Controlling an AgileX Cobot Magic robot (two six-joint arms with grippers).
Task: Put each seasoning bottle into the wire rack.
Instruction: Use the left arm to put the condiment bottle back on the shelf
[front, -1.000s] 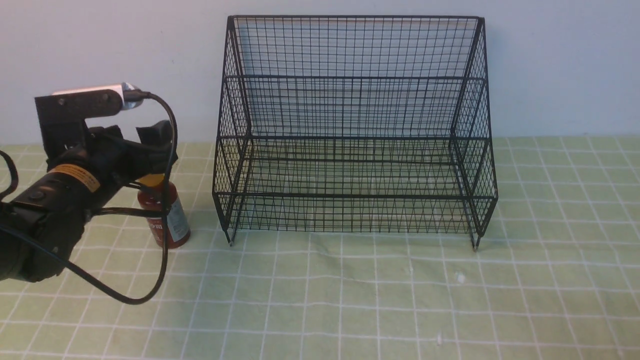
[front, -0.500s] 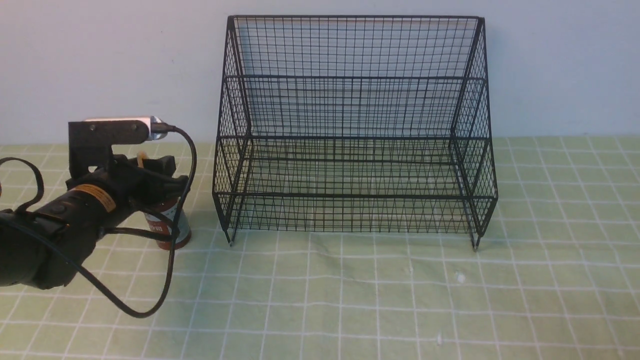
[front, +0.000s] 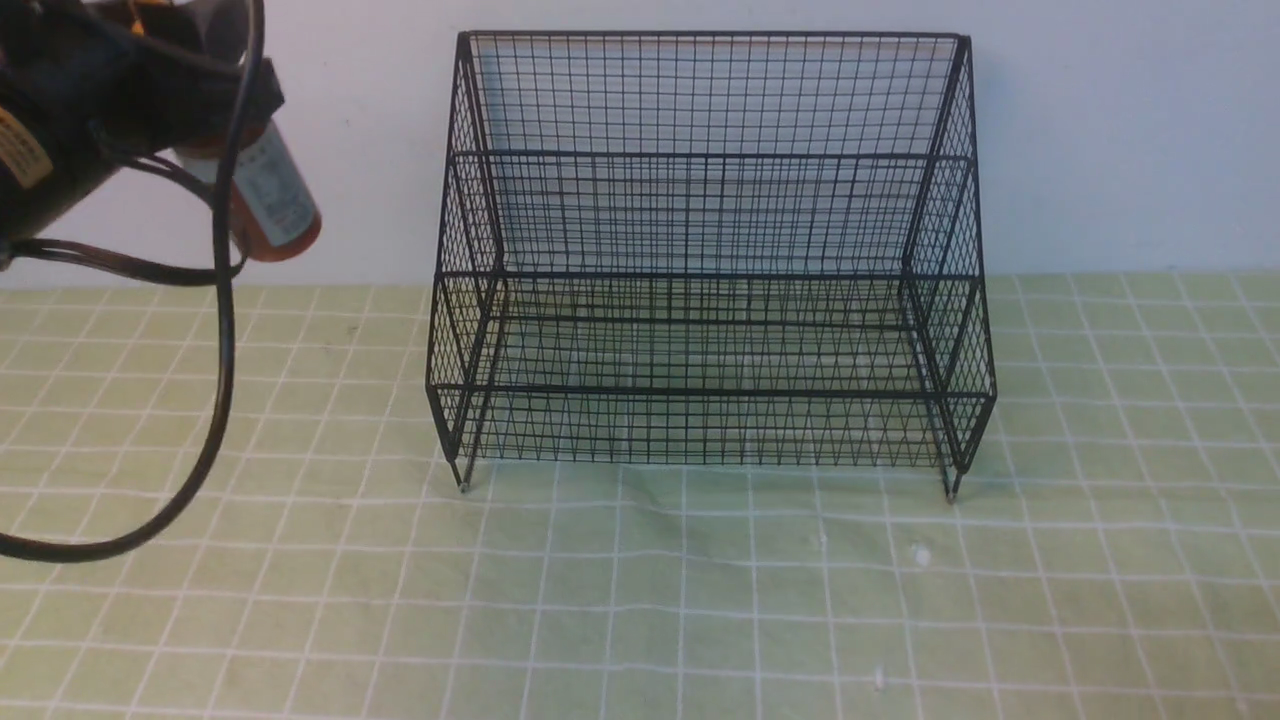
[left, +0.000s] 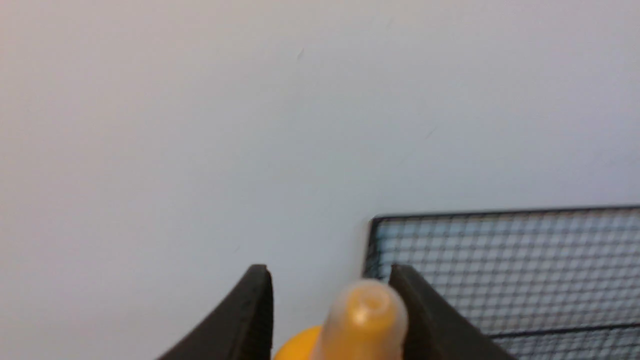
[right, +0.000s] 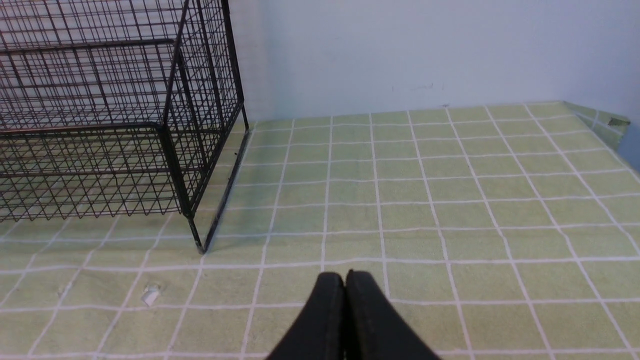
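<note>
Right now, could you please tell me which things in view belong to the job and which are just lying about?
Job: seasoning bottle, held in the left pincer; wire rack.
Lying about: white scrap on the green checked cloth; right pincer, shut.

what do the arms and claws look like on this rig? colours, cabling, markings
Left arm: matte black housing with a yellow-orange sticker and a thick black cable looping off it. Left claw: two black fingers, curved and tapering to narrow tips. Right claw: same black, with rounded tips. The right arm itself is out of view.
</note>
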